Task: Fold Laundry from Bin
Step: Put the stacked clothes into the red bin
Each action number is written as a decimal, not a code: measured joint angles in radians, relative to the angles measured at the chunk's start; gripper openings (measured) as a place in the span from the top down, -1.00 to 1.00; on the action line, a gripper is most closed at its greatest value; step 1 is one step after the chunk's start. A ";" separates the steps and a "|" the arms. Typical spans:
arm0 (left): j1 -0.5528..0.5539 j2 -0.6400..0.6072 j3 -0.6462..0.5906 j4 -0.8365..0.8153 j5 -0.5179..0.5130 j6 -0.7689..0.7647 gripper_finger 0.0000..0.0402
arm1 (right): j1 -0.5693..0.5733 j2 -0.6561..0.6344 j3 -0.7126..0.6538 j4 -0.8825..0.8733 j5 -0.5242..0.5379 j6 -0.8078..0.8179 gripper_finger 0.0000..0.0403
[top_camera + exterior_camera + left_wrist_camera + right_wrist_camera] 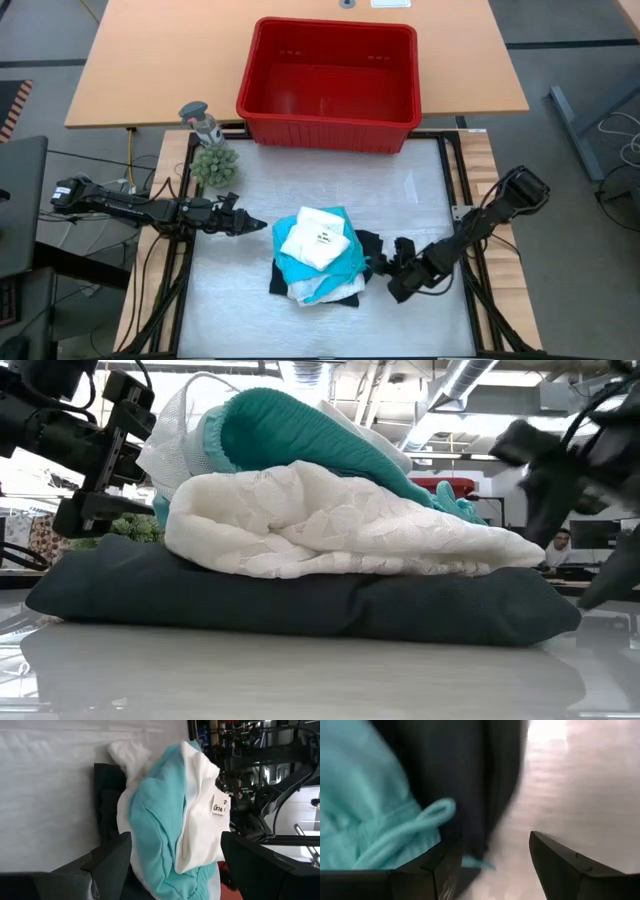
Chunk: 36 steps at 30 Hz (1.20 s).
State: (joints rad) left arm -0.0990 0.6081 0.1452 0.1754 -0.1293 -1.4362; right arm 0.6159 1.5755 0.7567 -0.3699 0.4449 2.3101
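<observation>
The laundry point(318, 255) lies as one pile in the middle of the white work surface. A black garment point(300, 600) is at the bottom, with a lacy white one point(330, 525) and a teal one point(300, 430) on it, and a tagged white piece point(202, 810) on top. The red bin point(330, 85) stands behind it at the far edge. My left gripper point(257, 226) hovers open just left of the pile, pointing at it. My right gripper point(387, 272) is open and low at the pile's right edge, where a teal drawstring point(427, 820) hangs over the black cloth. My right gripper has one finger point(442, 870) right at the black garment's right edge point(485, 820), slanting down from the table's right. The view is blurred, and I cannot tell whether the finger touches the cloth. The other finger point(565, 865) stands over bare table.
A small green plant point(213, 163) and a grey hand-held device point(200, 115) stand at the far left, close behind my left arm. A wooden table point(150, 60) carries the bin. Bare white surface point(300, 190) lies between the pile and the bin, and in front of the pile.
</observation>
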 joint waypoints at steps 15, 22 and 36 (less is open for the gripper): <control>0.000 0.000 0.000 0.009 -0.047 -0.007 -0.47 | -0.063 0.089 0.000 0.192 0.142 -0.019 -0.27; 0.000 0.000 0.000 0.010 -0.035 -0.010 -0.47 | -0.015 0.084 -0.002 0.220 0.243 -0.005 -0.27; 0.000 0.000 0.000 -0.006 -0.036 -0.034 -0.47 | 0.100 0.081 -0.002 0.286 0.372 0.019 -0.27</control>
State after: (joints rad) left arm -0.0986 0.6083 0.1452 0.1692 -0.1650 -1.4704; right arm 0.7158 1.6564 0.7551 -0.0839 0.8171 2.3293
